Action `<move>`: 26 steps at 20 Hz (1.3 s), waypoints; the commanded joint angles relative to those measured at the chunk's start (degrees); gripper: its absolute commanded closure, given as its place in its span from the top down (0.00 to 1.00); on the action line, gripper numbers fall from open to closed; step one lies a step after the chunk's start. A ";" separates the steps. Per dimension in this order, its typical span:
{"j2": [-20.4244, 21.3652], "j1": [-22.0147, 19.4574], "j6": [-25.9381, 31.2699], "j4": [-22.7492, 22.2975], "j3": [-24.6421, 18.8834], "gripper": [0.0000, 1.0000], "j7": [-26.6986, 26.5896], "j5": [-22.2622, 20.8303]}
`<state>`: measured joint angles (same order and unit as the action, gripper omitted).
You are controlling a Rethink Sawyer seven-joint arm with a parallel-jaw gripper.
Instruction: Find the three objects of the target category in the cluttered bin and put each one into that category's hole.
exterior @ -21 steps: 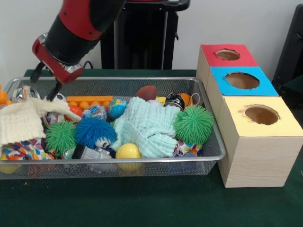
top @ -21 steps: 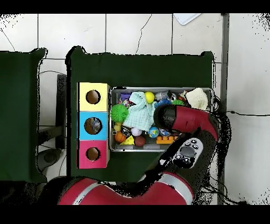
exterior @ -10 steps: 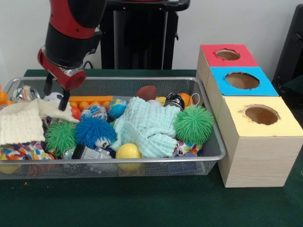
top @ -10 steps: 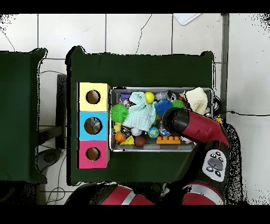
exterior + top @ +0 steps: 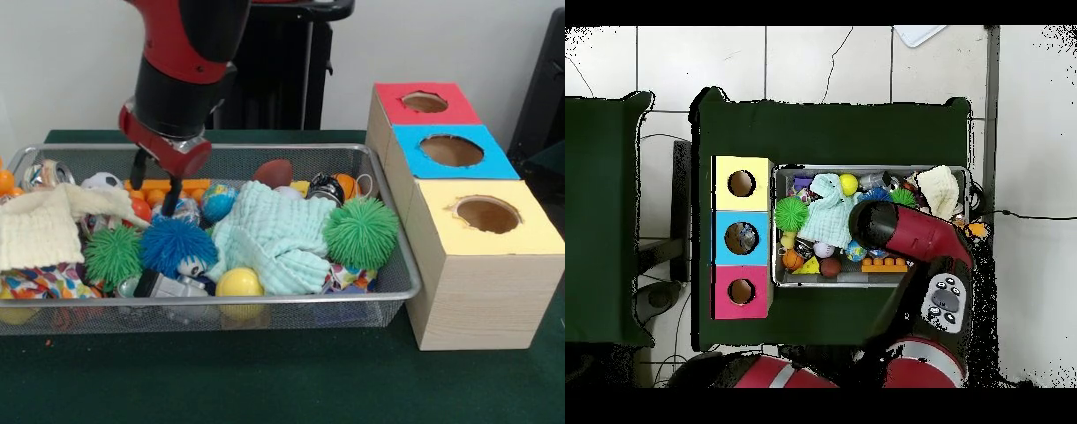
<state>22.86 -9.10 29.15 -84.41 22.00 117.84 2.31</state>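
Hand (image 5: 157, 181) was seen spread and empty, fingertips just above toys in wire bin (image 5: 388, 291), left of centre. Target category could not be told. Orange block strip (image 5: 163, 189) lay behind fingers; globe ball (image 5: 217, 201) just right; blue fuzzy ball (image 5: 173, 245) just nearer, below. Category's hole (image 5: 451, 150) presumably among boxes just right of bin.

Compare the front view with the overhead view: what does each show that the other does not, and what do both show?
Only the front view shows the gripper's fingers, open and empty above the blue spiky ball. Only the overhead view shows the white tiled floor around the table. Both show the wire bin, the pale green cloth and the three-hole box.
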 commanded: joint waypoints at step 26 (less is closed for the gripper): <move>10.42 -9.45 7.26 -14.10 -23.10 1.00 -25.37 -24.62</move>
<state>30.08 -14.80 32.75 -91.71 9.37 114.89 -16.49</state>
